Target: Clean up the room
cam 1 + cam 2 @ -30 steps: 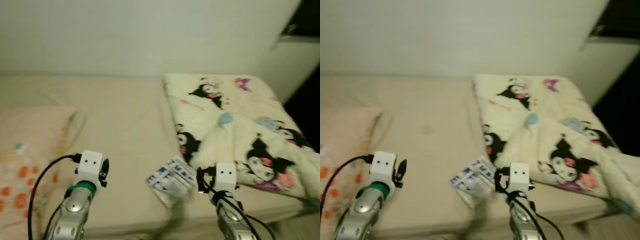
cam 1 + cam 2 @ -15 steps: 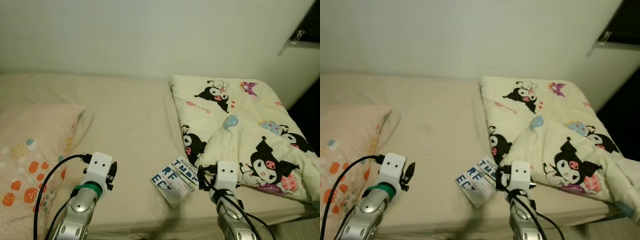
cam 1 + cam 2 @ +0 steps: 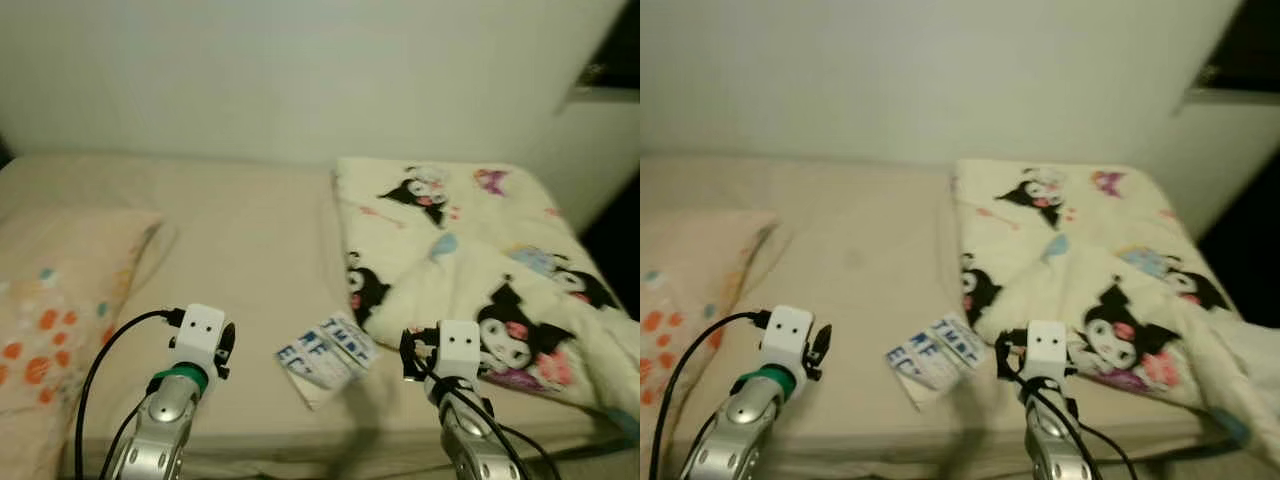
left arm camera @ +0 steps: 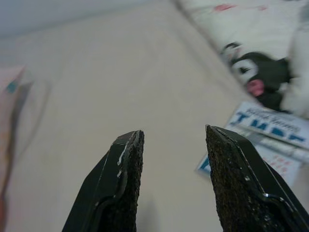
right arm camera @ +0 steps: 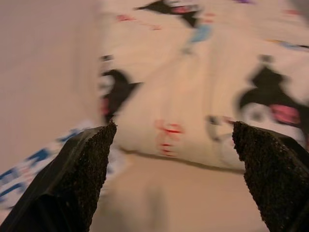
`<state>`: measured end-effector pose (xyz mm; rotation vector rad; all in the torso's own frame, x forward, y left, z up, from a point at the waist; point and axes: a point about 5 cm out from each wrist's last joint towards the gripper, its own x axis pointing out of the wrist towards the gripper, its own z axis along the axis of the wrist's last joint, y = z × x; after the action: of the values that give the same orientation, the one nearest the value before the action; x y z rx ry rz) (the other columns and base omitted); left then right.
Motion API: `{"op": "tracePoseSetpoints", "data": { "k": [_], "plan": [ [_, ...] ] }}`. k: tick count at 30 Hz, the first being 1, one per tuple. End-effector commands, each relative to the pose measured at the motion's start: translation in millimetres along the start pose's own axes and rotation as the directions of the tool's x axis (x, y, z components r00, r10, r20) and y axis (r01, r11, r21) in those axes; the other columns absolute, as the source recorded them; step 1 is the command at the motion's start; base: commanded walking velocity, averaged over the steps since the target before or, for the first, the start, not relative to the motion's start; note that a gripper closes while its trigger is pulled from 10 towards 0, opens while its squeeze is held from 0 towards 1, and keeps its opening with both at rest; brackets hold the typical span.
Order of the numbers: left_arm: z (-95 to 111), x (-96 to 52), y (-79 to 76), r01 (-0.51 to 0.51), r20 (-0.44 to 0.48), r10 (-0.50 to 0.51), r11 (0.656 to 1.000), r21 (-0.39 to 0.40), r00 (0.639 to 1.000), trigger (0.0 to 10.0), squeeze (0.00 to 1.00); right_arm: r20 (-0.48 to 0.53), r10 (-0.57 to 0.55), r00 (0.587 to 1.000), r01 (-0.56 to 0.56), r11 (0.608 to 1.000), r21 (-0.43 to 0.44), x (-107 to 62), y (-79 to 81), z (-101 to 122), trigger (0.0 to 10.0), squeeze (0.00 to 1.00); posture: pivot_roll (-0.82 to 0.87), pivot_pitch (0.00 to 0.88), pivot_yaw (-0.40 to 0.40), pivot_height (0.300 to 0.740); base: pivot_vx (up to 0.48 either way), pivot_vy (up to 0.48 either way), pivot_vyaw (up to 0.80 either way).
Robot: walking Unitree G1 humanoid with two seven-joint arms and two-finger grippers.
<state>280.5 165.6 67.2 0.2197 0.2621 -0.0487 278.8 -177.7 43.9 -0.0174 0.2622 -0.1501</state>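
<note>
in your left eye view, the bed (image 3: 240, 250) carries a patterned pillow (image 3: 50, 310) at the robot's left and a cartoon-print blanket (image 3: 470, 260) at its right. a white packet with blue lettering (image 3: 322, 357) lies near the bed's front edge, just beside the blanket. both arms are raised low in front.

your right eye view shows the same layout, slightly blurred.

in your left wrist view, the left gripper (image 4: 173, 180) has its fingers parted, holding nothing, above the sheet near the packet.

in your right wrist view, the right gripper (image 5: 174, 174) has its fingers spread wide and free, facing the blanket's edge.
</note>
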Motion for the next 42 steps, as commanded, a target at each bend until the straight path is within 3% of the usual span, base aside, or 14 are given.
{"op": "tracePoseSetpoints", "data": {
  "k": [1, 17, 42],
  "plan": [
    [-3.3, -1.1, 1.3, -0.002, -0.011, 0.002, 1.0, 0.007, 1.0, 10.0, 0.0, -0.019, -0.011, 1.0, 0.011, 1.0, 0.014, 0.9, -1.5, -3.4, 10.0, 0.0, 0.12, 0.0, -0.021, 0.74, 0.0, 0.0, 0.0],
    [6.4, 8.8, -6.5, 0.079, 0.035, -0.083, 0.993, 0.092, 0.996, 10.0, 0.0, -0.02, 0.015, 1.0, -0.014, 0.999, 0.051, 30.9, 6.4, 16.0, 10.0, 0.0, 0.12, 0.0, -0.033, 0.696, 0.0, 0.0, 0.0],
    [1.8, 8.2, -8.1, 0.085, 0.026, -0.088, 0.99, 0.109, 0.996, 10.0, 0.0, -0.035, 0.037, 0.999, -0.035, 0.997, 0.062, 35.0, 12.9, 10.9, 10.0, 0.0, 0.12, 0.0, -0.03, 0.607, 0.0, 0.0, 0.0]
  ]
}}
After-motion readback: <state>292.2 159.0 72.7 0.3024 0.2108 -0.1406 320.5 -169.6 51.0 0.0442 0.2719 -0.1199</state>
